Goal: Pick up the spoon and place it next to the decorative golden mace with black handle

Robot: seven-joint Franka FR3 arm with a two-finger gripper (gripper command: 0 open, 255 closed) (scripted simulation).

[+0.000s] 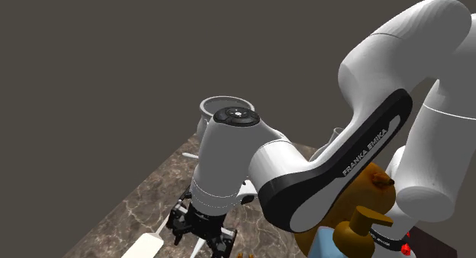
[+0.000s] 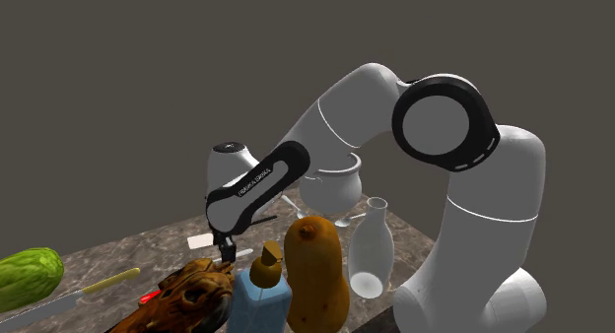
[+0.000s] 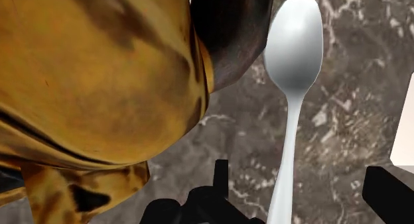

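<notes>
Shoulder view, arm: I am watching the white arm [image 1: 229, 153] with dark joints bending down over the brown marbled surface [image 1: 145, 207].
Shoulder view, hand: the all-black hand [image 1: 200, 237] is hanging low, close over the surface. From this angle I cannot tell how its fingers are standing.
Shoulder view, surroundings: a grey round pot [image 1: 221, 108] is showing behind the arm. A blue bottle with a golden-brown pump top [image 1: 355, 233] is standing near the stand, with an orange-brown squash [image 1: 375, 178] behind it.
Second exterior view, hand: the hand [image 2: 229, 250] is pointing down at the surface [image 2: 158, 244], just behind a bulky golden-brown ornament with dark blotches [image 2: 192, 292].
Second exterior view, row of things: the bottle [image 2: 258, 301] is standing just beside the ornament. The squash [image 2: 315, 272] is standing next to it, and a pale bottle-shaped vase [image 2: 373, 252] is standing beyond that. A green melon [image 2: 30, 274] is lying well apart, at this view's left edge.
Wrist view, spoon: a glossy white spoon [image 3: 295, 47] is lying flat on the surface. Its handle is running back between the fingers [image 3: 391, 189].
Wrist view, hand: the hand [image 3: 305, 169] is standing with its fingers wide apart, and neither finger is touching the handle as far as I am seeing.
Wrist view, ornament: the ornament [image 3: 99, 77] is sitting just beside the spoon's bowl, its dark end nearest. I cannot tell whether they are touching.
</notes>
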